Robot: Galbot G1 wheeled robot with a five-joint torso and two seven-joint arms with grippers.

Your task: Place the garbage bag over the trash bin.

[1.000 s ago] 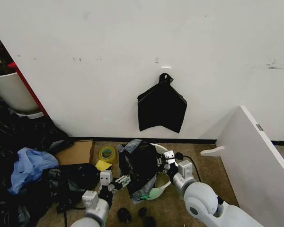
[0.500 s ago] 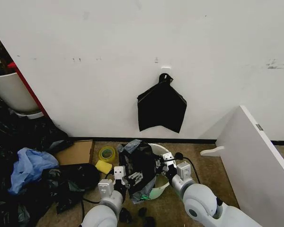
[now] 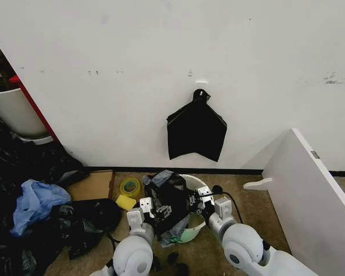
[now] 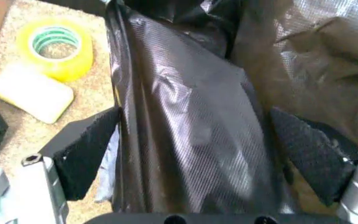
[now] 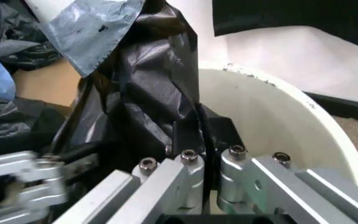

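Note:
The garbage bag is a wrinkled glossy black sheet draped over the left side of the trash bin, a round white bucket on the floor by the wall. My left gripper is at the bag's near left side. In the left wrist view it is open, its padded fingers standing on either side of a long fold of the bag. My right gripper is inside the bin's mouth, shut on the bag's edge beside the white inner wall.
A yellow tape roll and a pale yellow block lie left of the bin, next to flat cardboard. Black bags and a blue bag pile up at far left. A flat black bag hangs on the wall. A white panel leans at right.
My left arm has swung right and down to the bag, and its open fingers now straddle a fold. The right gripper has stayed put.

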